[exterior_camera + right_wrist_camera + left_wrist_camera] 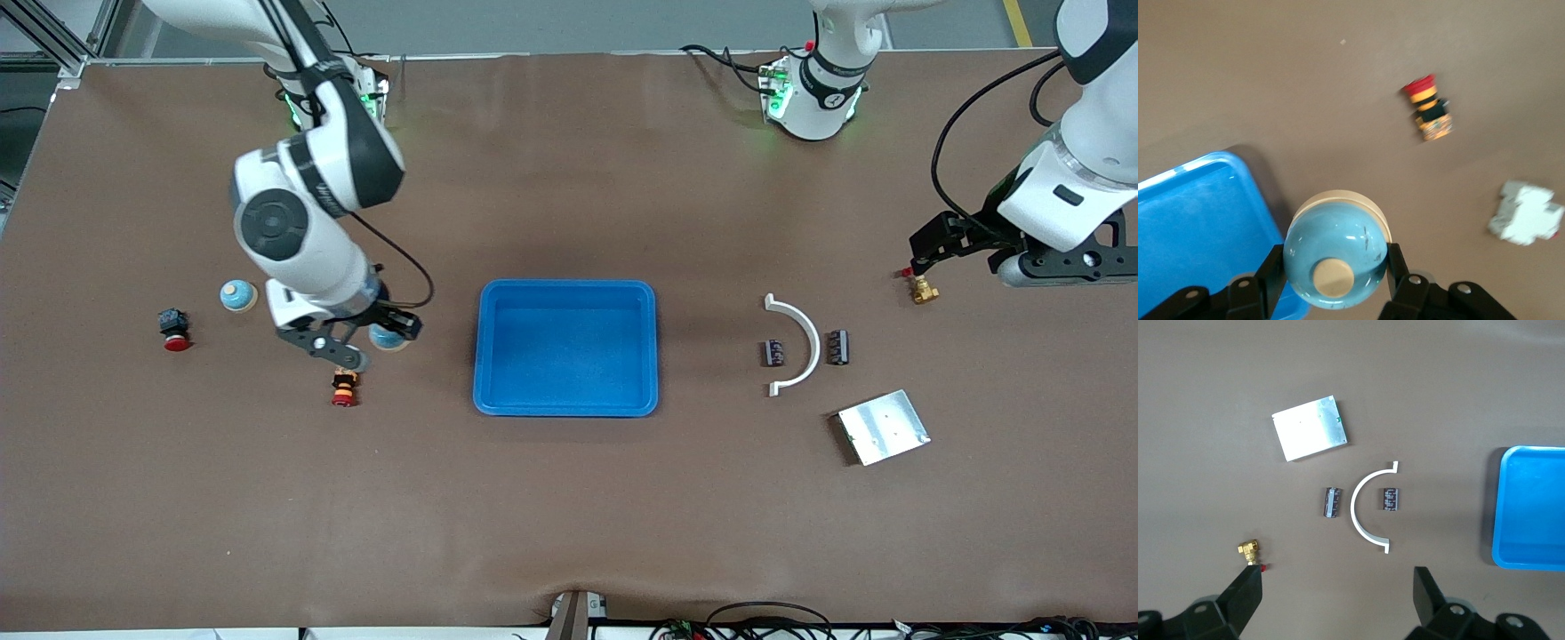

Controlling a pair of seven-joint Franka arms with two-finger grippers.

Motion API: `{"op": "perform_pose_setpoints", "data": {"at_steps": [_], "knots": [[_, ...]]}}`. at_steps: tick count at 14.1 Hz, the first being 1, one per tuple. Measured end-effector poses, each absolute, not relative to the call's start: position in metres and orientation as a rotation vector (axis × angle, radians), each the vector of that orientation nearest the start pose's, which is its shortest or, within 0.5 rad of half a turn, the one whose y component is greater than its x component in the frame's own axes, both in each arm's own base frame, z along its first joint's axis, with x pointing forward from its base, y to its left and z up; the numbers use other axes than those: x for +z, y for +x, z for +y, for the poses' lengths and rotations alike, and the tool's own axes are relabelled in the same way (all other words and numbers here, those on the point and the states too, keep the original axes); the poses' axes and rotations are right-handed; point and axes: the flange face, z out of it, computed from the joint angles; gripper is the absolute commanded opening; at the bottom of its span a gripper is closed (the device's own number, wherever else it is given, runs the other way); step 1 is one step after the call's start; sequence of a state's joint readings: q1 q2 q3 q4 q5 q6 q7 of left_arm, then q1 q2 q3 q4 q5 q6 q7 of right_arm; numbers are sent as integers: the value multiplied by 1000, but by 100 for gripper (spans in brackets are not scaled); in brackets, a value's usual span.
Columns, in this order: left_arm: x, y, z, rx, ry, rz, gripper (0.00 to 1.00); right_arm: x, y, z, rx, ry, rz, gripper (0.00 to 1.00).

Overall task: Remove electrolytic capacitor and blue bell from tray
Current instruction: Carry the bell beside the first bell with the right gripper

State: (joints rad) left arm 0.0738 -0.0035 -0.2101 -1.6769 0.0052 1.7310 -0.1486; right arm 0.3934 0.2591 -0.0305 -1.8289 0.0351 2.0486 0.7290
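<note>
Beside blue tray (567, 293), right hand (1331, 280) clamping bell (1335, 261), left hand (1338, 593) apart.

Bare table rings the blue tray (566, 404) — white arc (803, 342) crowds both capacitors (773, 353).

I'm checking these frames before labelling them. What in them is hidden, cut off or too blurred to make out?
- Front view: the bell in the right pincer is mostly covered by the arm.
- Right wrist view: the white part is blurred, so it cannot be identified; the blue tray is cut off by the edge.
- Left wrist view: the open left pincer has its body cut off by the edge.
- Both capacitors' markings are too small to read.
</note>
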Motion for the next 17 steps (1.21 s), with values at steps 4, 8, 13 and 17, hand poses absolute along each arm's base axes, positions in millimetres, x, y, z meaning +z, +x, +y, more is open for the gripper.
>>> {"op": "perform_pose_setpoints", "data": {"at_steps": [4,8,13,17], "knots": [[590,560,-71,-77,-3140,-32,100,392,583,174,81,-3119,465,0],[589,561,-68,-75,-3140,-40,100,392,597,114,90,-3133,334,0],[589,561,-63,-75,-3140,-56,100,391,609,42,58,-3133,210,0],[590,562,-55,-77,-3139,-79,100,366,618,38,49,-3140,147,0]]}}
